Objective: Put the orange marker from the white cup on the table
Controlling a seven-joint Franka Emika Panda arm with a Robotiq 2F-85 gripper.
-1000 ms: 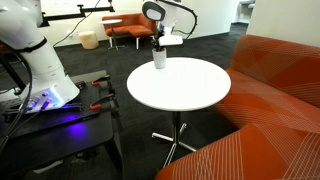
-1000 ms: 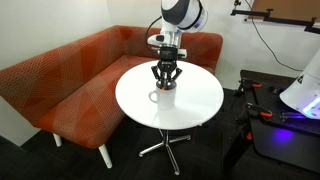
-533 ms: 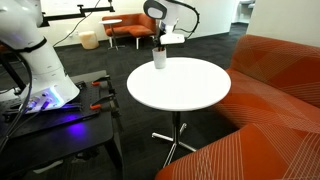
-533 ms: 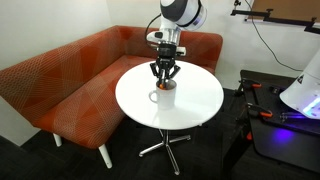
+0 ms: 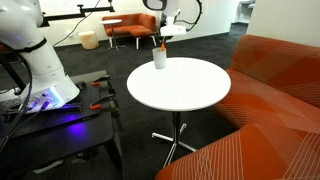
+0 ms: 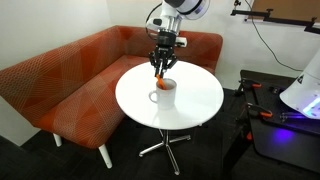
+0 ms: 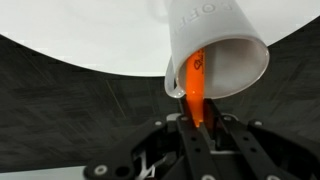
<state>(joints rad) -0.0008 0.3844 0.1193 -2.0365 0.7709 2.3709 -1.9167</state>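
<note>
Gripper [image 6: 162, 67] clenched on the orange marker [image 6: 162, 74], pen held at a slant, its lower end still inside the white cup [image 6: 165, 90]

Cup stands upright on the table [image 6: 195, 108]; in an exterior view it sits toward the far left of the round top [image 5: 195, 90]

Wrist view: jaws pinch the marker [image 7: 196, 88] at its upper end; the shaft runs down into the cup [image 7: 238, 55] mouth, close to the rim wall nearest the camera. The lower tip is still below the rim

Step in hand (judged): drawing the marker out of the cup. Task roughly halfway, as the marker is gripped but not yet on the table

To do it well:
- go straight up until the tip shows daylight over the rim; the pen hugs one wall, so any sideways move now would likely drag or tip the light cup
- then shift toward the white surface near and right of the cup
- lower close to the top before letting go; a round pen on a lipless round table may roll off

Surroundings: orange sofa [image 6: 70, 80] wraps the far and left side of the table; dark bench [image 6: 285, 135] with cables at right. Both are well apart from the cup; nothing stands in the lift path
</note>
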